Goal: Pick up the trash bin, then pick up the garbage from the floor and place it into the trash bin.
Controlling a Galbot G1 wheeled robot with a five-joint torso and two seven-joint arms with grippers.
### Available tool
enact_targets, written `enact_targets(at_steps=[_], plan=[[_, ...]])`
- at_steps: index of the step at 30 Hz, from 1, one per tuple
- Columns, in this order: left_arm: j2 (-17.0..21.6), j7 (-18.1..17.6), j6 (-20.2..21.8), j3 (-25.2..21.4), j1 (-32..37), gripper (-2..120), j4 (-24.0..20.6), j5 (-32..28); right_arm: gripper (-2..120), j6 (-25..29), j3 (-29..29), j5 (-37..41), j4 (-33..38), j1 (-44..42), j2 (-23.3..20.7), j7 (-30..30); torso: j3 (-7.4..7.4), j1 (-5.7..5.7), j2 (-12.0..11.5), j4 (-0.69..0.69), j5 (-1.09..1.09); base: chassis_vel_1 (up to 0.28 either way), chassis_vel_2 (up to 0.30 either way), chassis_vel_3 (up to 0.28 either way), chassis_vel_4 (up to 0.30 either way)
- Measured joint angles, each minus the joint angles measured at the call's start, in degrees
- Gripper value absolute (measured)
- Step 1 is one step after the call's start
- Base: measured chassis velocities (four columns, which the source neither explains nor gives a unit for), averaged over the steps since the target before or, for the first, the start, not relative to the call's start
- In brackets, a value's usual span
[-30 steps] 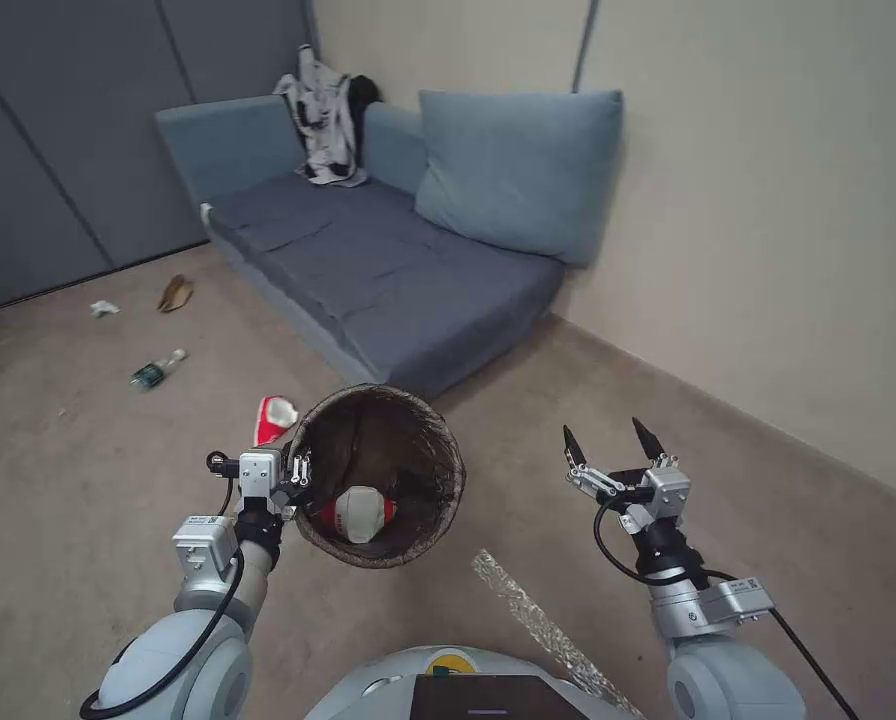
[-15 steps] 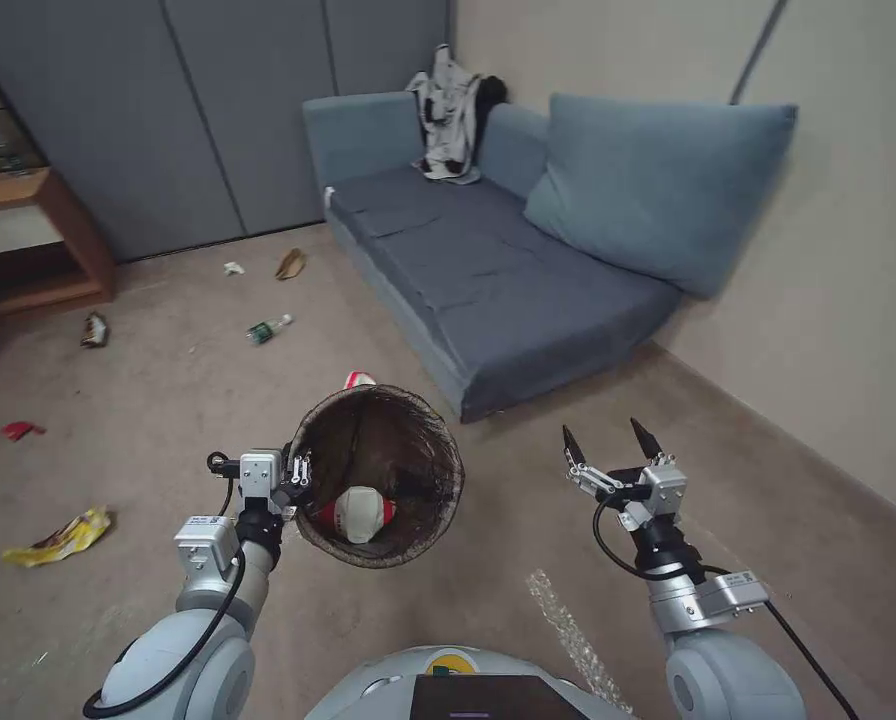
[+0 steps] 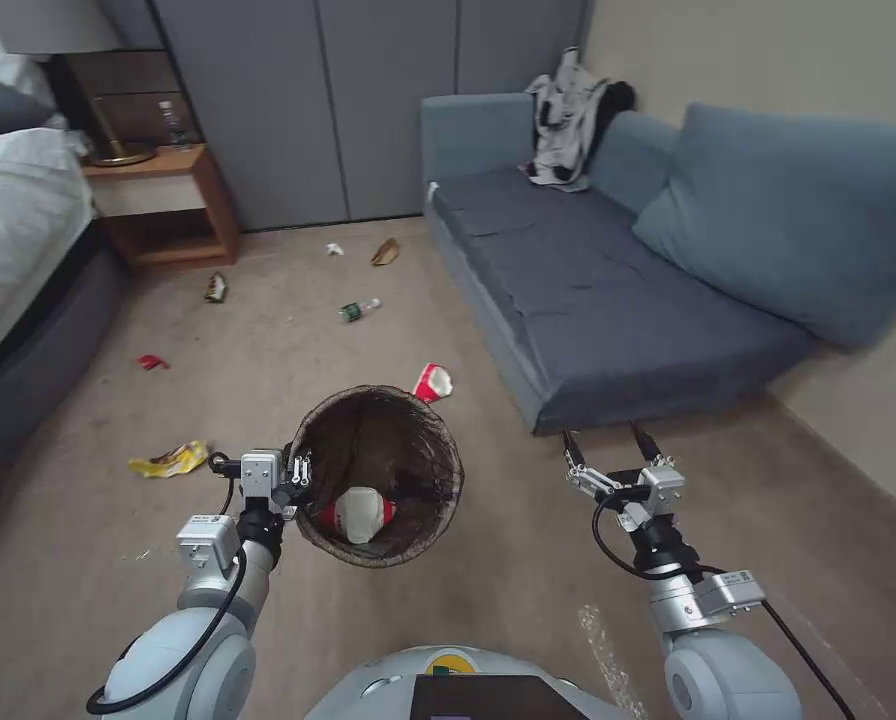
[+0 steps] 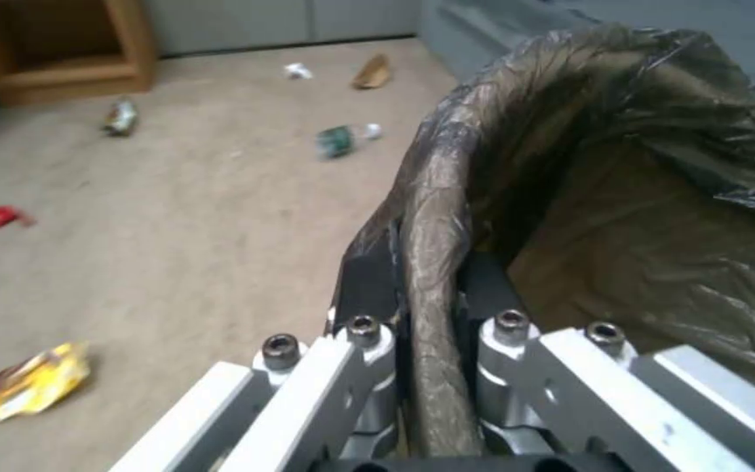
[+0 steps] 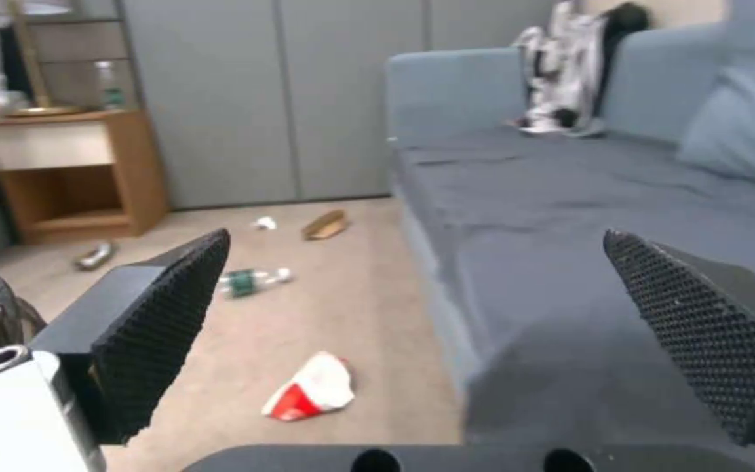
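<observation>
Left gripper (image 3: 296, 478) clamped on the rim of the bin (image 3: 378, 475), one finger inside the liner, one outside; bin held up off the floor, mouth open upward. A red-and-white cup (image 3: 358, 513) already lies in the bottom.

Right gripper (image 3: 608, 445) empty, fingers spread wide, held out in front at about bin height, well to the bin's right.

Nearest litter: a crushed cup (image 3: 432, 382) on the carpet, just past the bin's far rim and hard by the sofa (image 3: 608, 290) edge. From the right gripper it lies ahead, to the left and well below. It looks flattened, its long axis slanting toward the sofa.

The right gripper is the free one, so probably the one to reach. Bottle (image 3: 359, 310), yellow wrapper (image 3: 171, 460) and red scrap (image 3: 150, 361) lie farther off, to the left.
</observation>
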Motion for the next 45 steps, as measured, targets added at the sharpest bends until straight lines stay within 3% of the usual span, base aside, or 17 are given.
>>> enact_targets(at_steps=[18,24,45], plan=[[-0.2,-0.5,-1.3,0.0,0.0,5,0.5,0.0,100,-0.8,0.5,0.6,-0.1,0.0,0.0,0.6,0.0,0.0,0.0,0.03,0.0,0.105,0.103,0.095,0.101],[-0.2,-0.5,-1.3,0.0,0.0,5,0.5,0.0,100,-1.0,0.9,0.8,-0.2,0.2,0.0,1.3,0.0,0.0,0.0,-0.02,0.0,0.0,0.0,0.0,0.0],[-0.5,-0.7,-1.2,0.1,0.5,5,-0.4,0.1,100,-0.4,2.6,1.5,-1.0,-0.3,0.2,-0.2,0.0,0.0,0.0,0.01,0.01,-0.002,0.002,0.002,-0.002]])
